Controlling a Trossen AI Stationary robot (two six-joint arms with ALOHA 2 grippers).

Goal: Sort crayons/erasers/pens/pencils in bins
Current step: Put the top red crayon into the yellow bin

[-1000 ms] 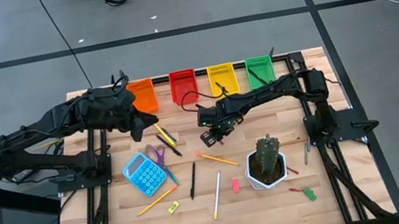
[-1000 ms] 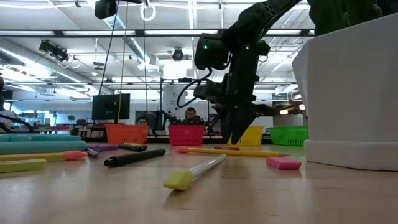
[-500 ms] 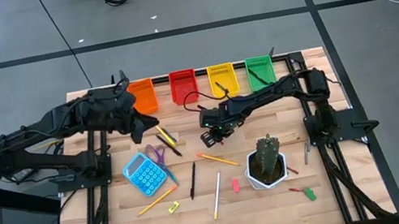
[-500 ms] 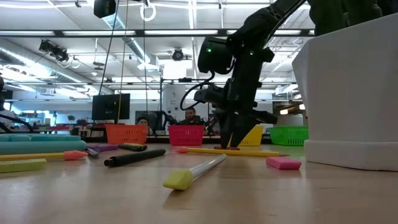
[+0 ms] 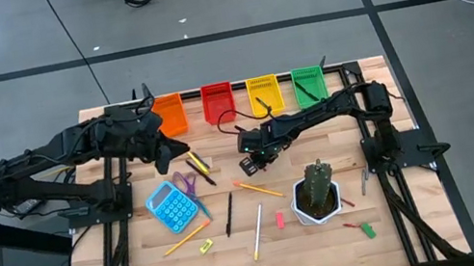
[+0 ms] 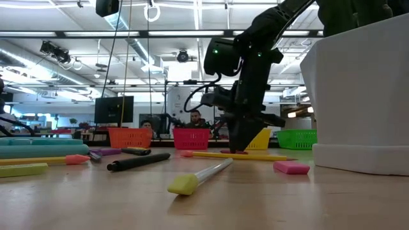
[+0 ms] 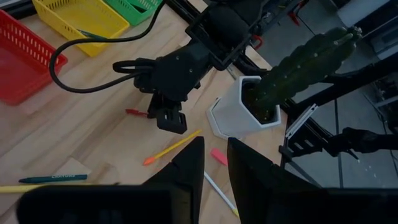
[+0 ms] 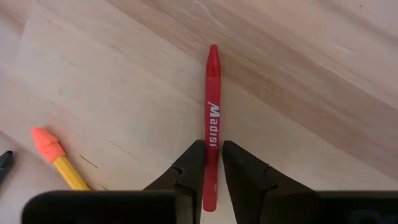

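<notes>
Crayon [image 8: 211, 124], the red one, lay flat on the table [image 5: 313, 232], so I pinched it with my right gripper [image 8: 211, 163]. My left gripper [image 7: 214, 163] waited near the orange bin [image 5: 170, 115], fingers nearly together, holding nothing.

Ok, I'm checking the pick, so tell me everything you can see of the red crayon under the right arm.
The red crayon is a slim, waxy-looking stick with a pointed tip and white lettering along its side. It lies flat on the wooden table, and the right gripper is closed around its lower half, a finger on each side. An orange-tipped yellow pencil lies apart from it.
</notes>
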